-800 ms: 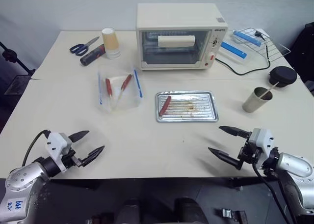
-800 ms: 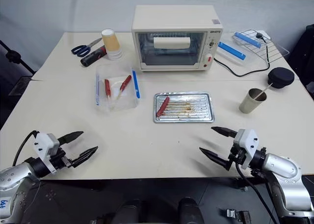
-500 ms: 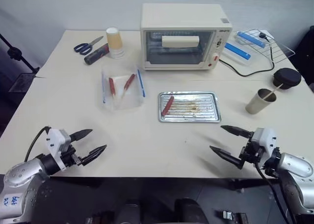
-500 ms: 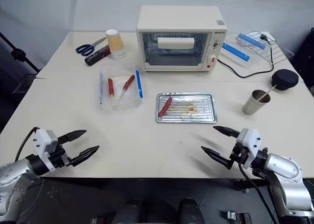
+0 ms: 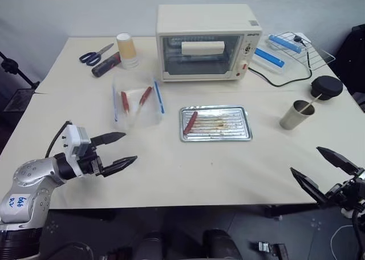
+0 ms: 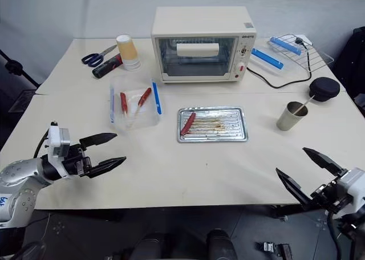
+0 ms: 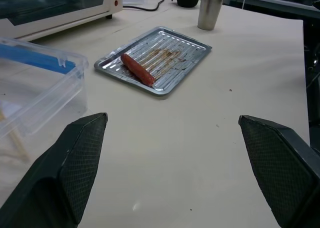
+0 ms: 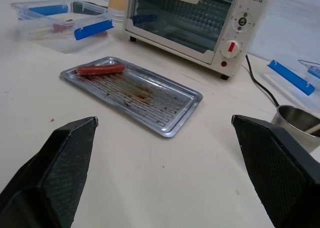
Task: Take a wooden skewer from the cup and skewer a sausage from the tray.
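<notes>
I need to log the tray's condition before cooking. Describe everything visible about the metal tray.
The tray is a small, shiny silver rectangle with rounded corners, a raised rim and a ridged bottom streaked with brownish grease. It lies flat on the table in front of the toaster oven, apart from it. One dark red sausage lies at its left end, slightly angled. Nothing else touches it.

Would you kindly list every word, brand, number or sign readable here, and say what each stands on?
"QSHETE", roughly: brand at the top of the cream toaster oven control panel; letters uncertain.
Small marks around its dials: too small to read.
Blue handwriting on the left arm's grey shell: not legible.
</notes>
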`<move>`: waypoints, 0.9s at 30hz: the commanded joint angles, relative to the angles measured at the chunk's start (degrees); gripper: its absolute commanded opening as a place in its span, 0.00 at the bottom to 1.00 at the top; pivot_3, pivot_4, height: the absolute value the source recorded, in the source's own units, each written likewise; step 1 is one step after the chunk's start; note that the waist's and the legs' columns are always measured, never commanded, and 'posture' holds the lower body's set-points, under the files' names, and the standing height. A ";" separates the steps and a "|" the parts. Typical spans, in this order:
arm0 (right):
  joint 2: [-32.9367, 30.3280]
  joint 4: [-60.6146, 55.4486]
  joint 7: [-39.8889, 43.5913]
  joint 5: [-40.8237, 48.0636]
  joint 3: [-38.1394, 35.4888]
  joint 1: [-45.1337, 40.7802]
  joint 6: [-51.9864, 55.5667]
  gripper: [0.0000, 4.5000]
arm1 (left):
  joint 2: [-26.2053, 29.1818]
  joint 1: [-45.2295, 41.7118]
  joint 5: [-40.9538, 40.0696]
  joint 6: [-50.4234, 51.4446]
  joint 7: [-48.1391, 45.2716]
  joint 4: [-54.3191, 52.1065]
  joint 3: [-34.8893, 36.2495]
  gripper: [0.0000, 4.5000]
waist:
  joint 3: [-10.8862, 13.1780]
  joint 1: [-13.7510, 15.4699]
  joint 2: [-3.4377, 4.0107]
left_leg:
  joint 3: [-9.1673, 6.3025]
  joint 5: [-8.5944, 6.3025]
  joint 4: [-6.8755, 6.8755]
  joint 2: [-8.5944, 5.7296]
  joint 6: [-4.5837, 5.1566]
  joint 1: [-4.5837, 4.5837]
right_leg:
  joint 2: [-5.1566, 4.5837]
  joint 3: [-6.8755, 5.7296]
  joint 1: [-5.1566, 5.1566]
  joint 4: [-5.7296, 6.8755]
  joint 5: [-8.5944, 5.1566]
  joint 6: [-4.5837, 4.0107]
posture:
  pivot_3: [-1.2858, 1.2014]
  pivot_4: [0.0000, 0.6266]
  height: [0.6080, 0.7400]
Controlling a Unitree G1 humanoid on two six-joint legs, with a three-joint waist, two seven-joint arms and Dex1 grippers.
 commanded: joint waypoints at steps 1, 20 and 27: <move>0.79 -2.55 -0.56 0.65 0.13 0.09 -1.15 1.00 | -0.12 -1.37 0.42 -0.28 -0.37 0.14 -1.29 0.99 | 0.00 -0.03 0.00 | 0.00 0.00 0.01 0.00 0.00 -0.01 | -0.01 0.01 0.00 0.00 0.00 0.00 | 0.52 0.24 1.00; -37.29 24.95 -12.56 12.50 4.83 -37.56 47.89 1.00 | -8.78 -14.87 -3.94 6.16 -2.27 -6.10 -15.64 0.99 | 0.11 -0.14 0.29 | 0.27 0.13 0.22 -0.03 0.29 -0.02 | -0.09 0.14 0.00 -0.03 0.14 0.20 | 0.52 0.24 1.00; -36.32 47.58 -9.06 -0.44 26.12 -67.99 57.38 1.00 | -11.68 -14.91 -2.33 5.33 -0.56 -5.73 -17.55 0.99 | 0.13 -0.30 0.21 | 0.60 0.19 0.17 -0.13 0.23 -0.50 | -0.05 0.36 -0.75 0.17 0.12 0.18 | 0.52 0.24 1.00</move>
